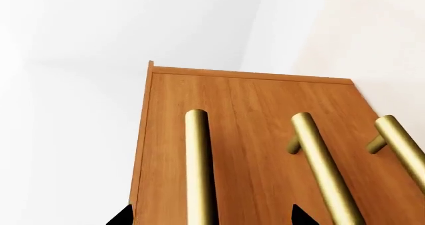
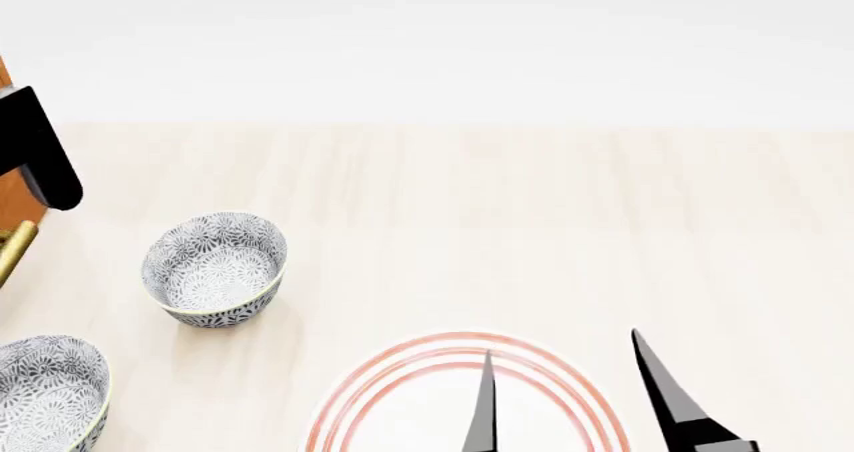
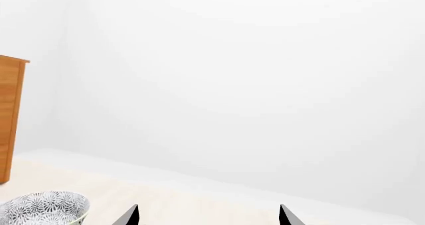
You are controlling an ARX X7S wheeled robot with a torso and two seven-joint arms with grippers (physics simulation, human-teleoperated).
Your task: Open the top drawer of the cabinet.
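The cabinet [image 1: 259, 135] fills the left wrist view as an orange-brown wood front with three brass bar handles. The handle [image 1: 198, 155] nearest the cabinet's lipped edge lies between the fingertips of my left gripper [image 1: 212, 216], which is open and straddles it without closing. The other two handles [image 1: 319, 155] lie off to one side. In the head view only a sliver of the cabinet [image 2: 14, 207] and a bit of brass [image 2: 14, 252] show at the far left, behind my left arm's black end [image 2: 34, 157]. My right gripper [image 2: 581, 407] is open and empty above a plate.
Two patterned grey bowls [image 2: 216, 267] [image 2: 47, 392] stand on the pale wood table near the cabinet. A white plate with red rings [image 2: 400, 392] lies at the front under my right gripper. The right wrist view shows a bowl [image 3: 43, 207] and the cabinet's side [image 3: 10, 115].
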